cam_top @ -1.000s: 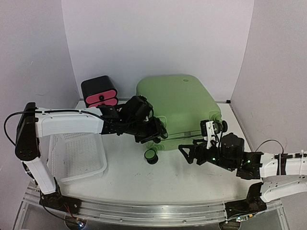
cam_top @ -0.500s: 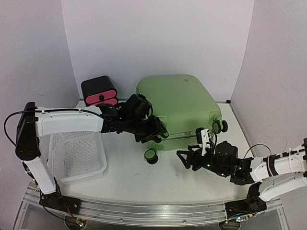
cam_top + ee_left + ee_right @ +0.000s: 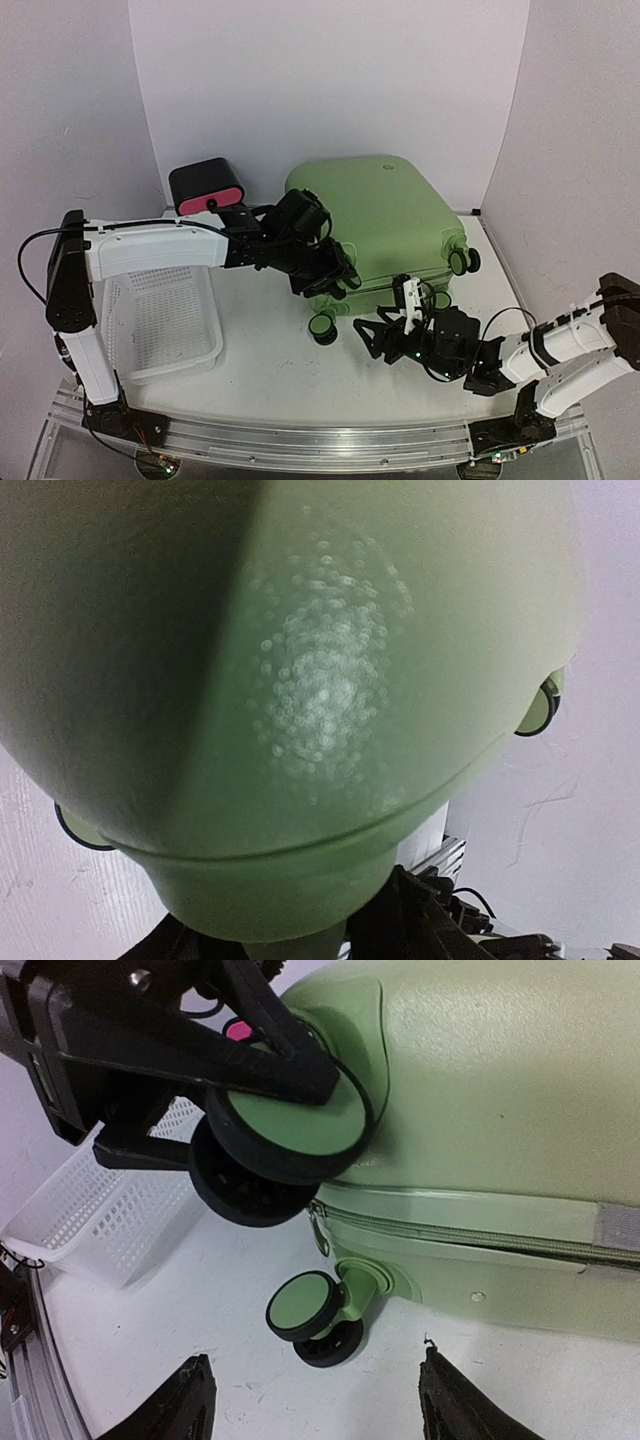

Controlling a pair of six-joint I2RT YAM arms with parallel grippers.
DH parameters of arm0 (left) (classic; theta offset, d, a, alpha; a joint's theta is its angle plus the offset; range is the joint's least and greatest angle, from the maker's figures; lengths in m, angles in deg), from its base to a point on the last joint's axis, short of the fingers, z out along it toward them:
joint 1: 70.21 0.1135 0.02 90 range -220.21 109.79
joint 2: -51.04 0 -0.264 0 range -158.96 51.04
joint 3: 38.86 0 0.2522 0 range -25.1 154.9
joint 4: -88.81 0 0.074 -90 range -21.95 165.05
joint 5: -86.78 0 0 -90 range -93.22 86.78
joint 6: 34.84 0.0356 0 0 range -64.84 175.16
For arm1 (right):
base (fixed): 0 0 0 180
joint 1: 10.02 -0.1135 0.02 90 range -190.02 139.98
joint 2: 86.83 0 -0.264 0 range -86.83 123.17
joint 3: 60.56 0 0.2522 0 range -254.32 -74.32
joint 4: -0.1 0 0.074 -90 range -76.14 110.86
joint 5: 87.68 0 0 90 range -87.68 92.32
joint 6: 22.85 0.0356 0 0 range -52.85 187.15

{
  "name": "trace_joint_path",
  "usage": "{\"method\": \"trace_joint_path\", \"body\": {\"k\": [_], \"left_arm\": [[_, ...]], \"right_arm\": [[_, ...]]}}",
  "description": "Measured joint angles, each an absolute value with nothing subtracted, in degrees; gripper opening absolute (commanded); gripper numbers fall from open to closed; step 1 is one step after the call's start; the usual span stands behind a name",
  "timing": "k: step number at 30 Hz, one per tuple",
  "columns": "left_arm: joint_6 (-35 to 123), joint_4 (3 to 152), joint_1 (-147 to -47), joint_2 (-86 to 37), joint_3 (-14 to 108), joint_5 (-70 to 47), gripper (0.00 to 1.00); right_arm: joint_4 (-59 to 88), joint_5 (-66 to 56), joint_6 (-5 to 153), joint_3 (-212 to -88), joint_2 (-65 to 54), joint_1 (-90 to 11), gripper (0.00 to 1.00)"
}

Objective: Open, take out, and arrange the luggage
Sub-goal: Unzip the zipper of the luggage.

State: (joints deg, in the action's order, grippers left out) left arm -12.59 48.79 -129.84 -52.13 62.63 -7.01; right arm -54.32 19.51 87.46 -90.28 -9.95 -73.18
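Your luggage [image 3: 380, 210] sits shut at the back of the table [image 3: 260, 370], a stiff, slick shell, so grab hardware, not panels. Right now your left gripper [image 3: 332, 282] is clamped on the upper wheel [image 3: 295, 1125], and your right gripper [image 3: 315, 1400] hangs open near the zipper seam [image 3: 450, 1235]

L gripper [image 3: 328, 278] clamps near-left corner wheel [image 3: 295, 1125] of light-green hard-shell suitcase [image 3: 380, 215]; R gripper [image 3: 318, 1405] low before it, jaws apart.

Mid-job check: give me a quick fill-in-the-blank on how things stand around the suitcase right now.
1. The left arm's fingers clamp a ____ of the luggage.
2. The right arm's fingers are ____ (open/shut), with nothing between them.
3. In the top view, the white basket sits to the ____ of the luggage.

Missing words: wheel; open; left
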Motion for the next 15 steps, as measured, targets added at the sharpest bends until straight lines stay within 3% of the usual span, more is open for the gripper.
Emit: {"method": "trace_joint_path", "body": {"k": [15], "left_arm": [[-17.4, 44.1, -131.3, -59.0, 73.8, -9.6, 0.0]], "right_arm": [[-66.3, 25.4, 84.4, -91.2, -0.9, -74.7, 0.63]]}}
